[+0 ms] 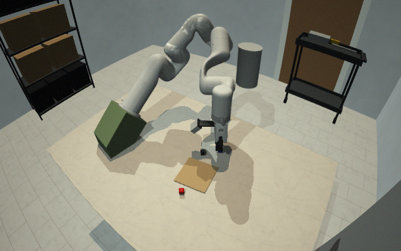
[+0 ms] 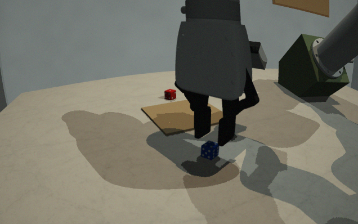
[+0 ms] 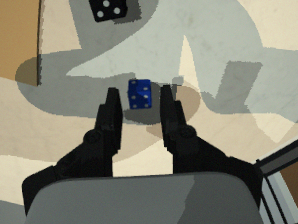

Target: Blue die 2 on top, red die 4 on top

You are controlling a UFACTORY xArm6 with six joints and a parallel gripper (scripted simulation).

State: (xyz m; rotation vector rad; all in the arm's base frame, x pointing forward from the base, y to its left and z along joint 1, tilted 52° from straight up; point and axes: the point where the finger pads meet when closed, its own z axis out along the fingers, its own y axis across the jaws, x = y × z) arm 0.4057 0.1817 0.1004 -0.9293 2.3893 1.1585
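The blue die [image 2: 209, 149] lies flat on the table, off the mat; it also shows in the wrist view [image 3: 140, 94]. My gripper [image 2: 214, 139] hangs straight over it, fingers partly open, one on each side of the die and just above it, holding nothing; the wrist view [image 3: 141, 106] shows the same. The black die [image 3: 107, 0] [image 1: 203, 152] lies close by on the table, near the mat's corner. The red die [image 2: 170, 94] lies on the table just beyond the far edge of the tan mat [image 2: 183, 115].
The mat [image 1: 196, 174] lies flat, with no die on it. The arm's green base block [image 1: 118, 129] stands to one side of the table. Shelves, a grey cylinder and a cart stand on the floor, far from the dice.
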